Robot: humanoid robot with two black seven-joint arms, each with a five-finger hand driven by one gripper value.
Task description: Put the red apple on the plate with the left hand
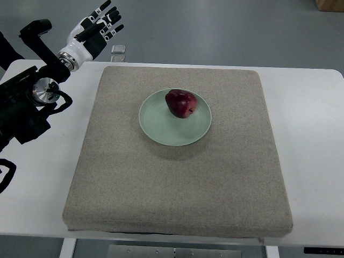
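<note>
A dark red apple (pixel 181 103) rests on the pale green plate (pixel 161 126), toward the plate's far side. The plate sits near the middle of a beige fabric mat (pixel 177 177). My left hand (pixel 98 28) is raised beyond the table's far left corner, well away from the plate, with its white and black fingers (pixel 110 24) spread and holding nothing. Its black arm comes in along the left edge. The right arm does not show.
The mat covers most of a white table (pixel 314 134). Two small square pieces (pixel 118 52) lie on the grey floor just past the table's far edge. A brown box corner (pixel 330 5) shows at the top right.
</note>
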